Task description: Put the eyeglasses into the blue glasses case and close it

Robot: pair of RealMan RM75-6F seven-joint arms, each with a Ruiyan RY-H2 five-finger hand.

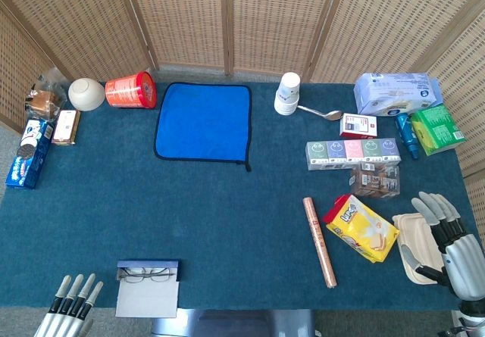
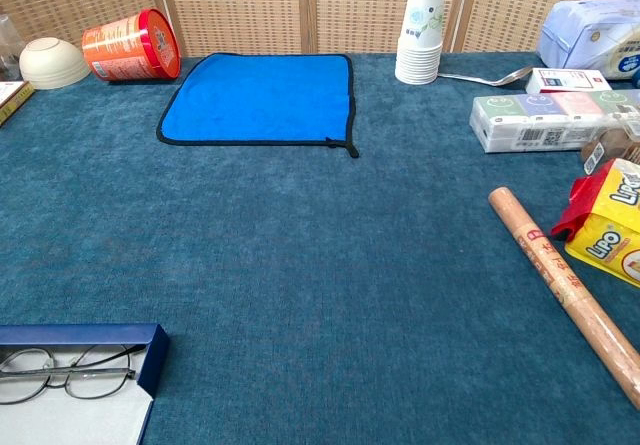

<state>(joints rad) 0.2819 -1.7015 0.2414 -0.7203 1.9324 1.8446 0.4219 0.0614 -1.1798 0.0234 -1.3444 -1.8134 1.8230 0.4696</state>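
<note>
A: Head view first. Where do the eyeglasses (image 1: pixel 147 275) sit?

B: In the open blue glasses case (image 1: pixel 148 266) at the near edge of the surface (image 1: pixel 227 201), with the pale lid flap lying open toward the robot. The glasses look folded and rest just inside the blue wall.

A: And the hands?

B: The left hand (image 1: pixel 72 307) is off the near-left corner, fingers straight and slightly apart, holding nothing, near the case but not touching it. The right hand (image 1: pixel 451 235) is well apart at the far right, fingers spread, empty, over a pale oval dish (image 1: pixel 413 235) beside a yellow snack bag (image 1: pixel 362 227).

A: Chest view?

B: Neither hand shows. The case (image 2: pixel 150 360) fills the lower left corner, and the eyeglasses (image 2: pixel 65 373) lie flat inside, one temple reaching toward the blue wall. A brown paper-wrapped roll (image 2: pixel 565 290) lies far to the right, out of the way.

A: So what is left?

B: By my reading, only the closing. I would bring the left hand in from the near side, get fingertips under the free edge of the flap, and fold it over toward the blue wall, first checking no temple sticks up to catch. The case looks light and may slide, so press down, not forward.
</note>
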